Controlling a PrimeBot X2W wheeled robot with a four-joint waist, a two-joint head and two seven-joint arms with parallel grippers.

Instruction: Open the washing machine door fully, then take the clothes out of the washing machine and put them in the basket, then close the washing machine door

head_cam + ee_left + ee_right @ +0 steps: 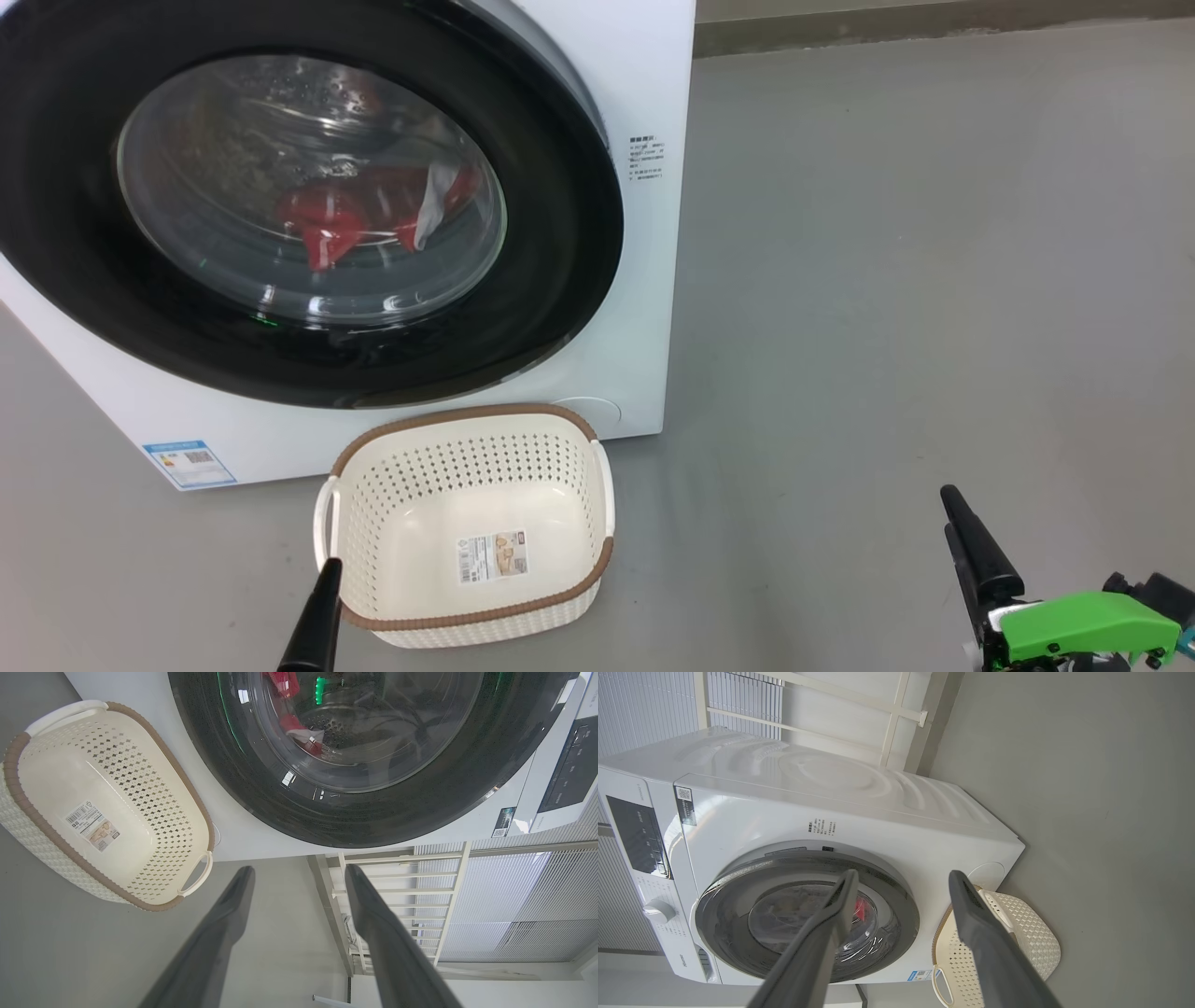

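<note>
Work on the task has not begun, by my reading: the washing machine door (84, 280) appears shut against the washing machine (621, 56), the clothes (336, 219) lie as a red heap behind its glass, low in the drum, and the basket (467, 415) stands empty on the floor (887, 280) just in front of the machine, below the door. Opening, unloading and closing are all left. The left gripper (300, 870) has its fingers spread with nothing between them; the right gripper (903, 873) is likewise spread and empty, well back from the machine. The right wrist view gives the machine's top, control panel (637, 835) and knob (658, 911), which the head view cuts off; the head view shows the basket's label (492, 556) squarely.
</note>
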